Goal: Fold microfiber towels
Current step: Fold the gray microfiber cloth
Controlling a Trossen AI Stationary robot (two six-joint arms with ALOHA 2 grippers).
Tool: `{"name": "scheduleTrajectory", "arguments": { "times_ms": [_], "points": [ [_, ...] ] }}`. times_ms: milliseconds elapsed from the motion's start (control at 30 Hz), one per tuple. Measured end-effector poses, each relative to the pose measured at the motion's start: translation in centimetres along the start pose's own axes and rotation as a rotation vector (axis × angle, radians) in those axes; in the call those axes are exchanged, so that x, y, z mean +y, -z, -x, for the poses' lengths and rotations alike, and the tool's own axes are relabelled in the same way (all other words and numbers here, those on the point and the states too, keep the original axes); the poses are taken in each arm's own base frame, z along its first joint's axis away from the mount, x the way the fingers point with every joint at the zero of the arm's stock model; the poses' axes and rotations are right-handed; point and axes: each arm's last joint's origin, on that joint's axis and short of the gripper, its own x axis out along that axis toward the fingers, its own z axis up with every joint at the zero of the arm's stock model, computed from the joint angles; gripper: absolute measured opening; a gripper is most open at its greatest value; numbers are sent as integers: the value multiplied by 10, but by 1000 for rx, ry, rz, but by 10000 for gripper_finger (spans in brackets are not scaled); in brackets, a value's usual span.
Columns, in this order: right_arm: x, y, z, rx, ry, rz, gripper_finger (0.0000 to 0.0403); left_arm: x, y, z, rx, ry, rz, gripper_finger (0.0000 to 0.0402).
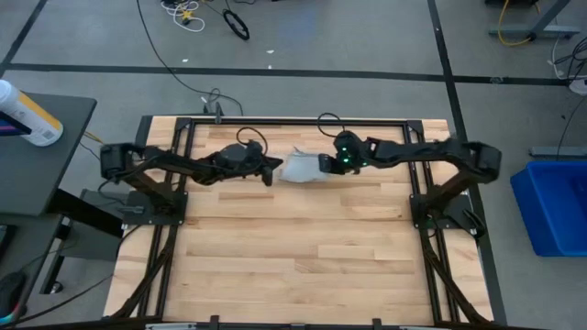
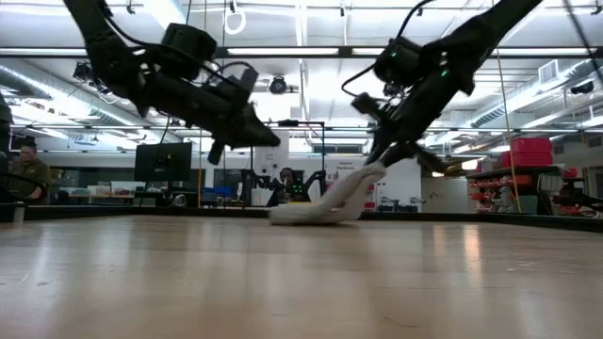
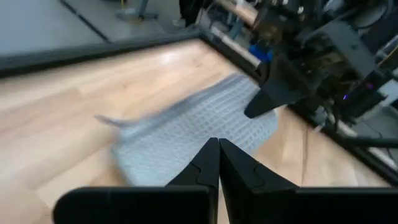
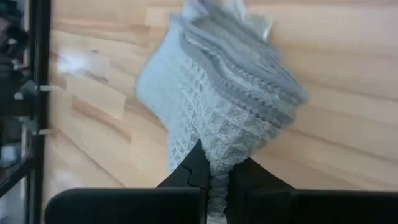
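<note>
The pale grey-blue towel (image 1: 298, 168) lies bunched in several layers at the table's far middle. Its lower part (image 2: 303, 214) rests on the wood and its right end rises up to my right gripper (image 2: 379, 168). My right gripper (image 1: 323, 165) is shut on that end. It also shows in the right wrist view (image 4: 217, 180). My left gripper (image 1: 271, 171) is shut and empty. It hovers above the table just left of the towel (image 3: 186, 124), as the low view (image 2: 271, 139) and the left wrist view (image 3: 217, 149) show. My right gripper pinches the towel's raised right end (image 4: 219, 163) between its two fingers, where several layers are gathered into a narrow bunch. The fingers slant down from the table's right. The held end is lifted clear, and the towel slopes down from it to the part (image 2: 297, 215) on the table.
Black frame rails (image 1: 293, 121) run along the table's far edge just behind the towel. Bare wood (image 1: 293, 257) stretches toward the near edge. A blue bin (image 1: 555, 206) stands off the table at the right.
</note>
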Motion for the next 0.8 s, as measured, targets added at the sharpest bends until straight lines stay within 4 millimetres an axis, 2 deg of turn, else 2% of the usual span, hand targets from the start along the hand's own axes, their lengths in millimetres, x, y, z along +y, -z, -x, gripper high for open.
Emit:
{"name": "scheduleTrajectory", "arguments": {
  "times_ms": [100,300,400,500,567,800],
  "points": [
    [-7,0,25,5,84,-7,18,-2,-6,14,-35,14,8,5],
    [-35,1,71,43,302,-67,18,-5,-13,27,-63,29,21,16],
    [-34,-4,79,4,259,-63,18,-7,-14,29,-62,42,15,17],
    [-22,-13,74,-60,125,-49,18,-8,-13,29,-53,43,4,8],
    [-17,-21,62,-82,72,-64,18,-8,-12,29,-45,48,3,5],
    [-38,-27,-4,55,151,-156,18,-11,-11,29,-36,79,7,15]
  ]
}}
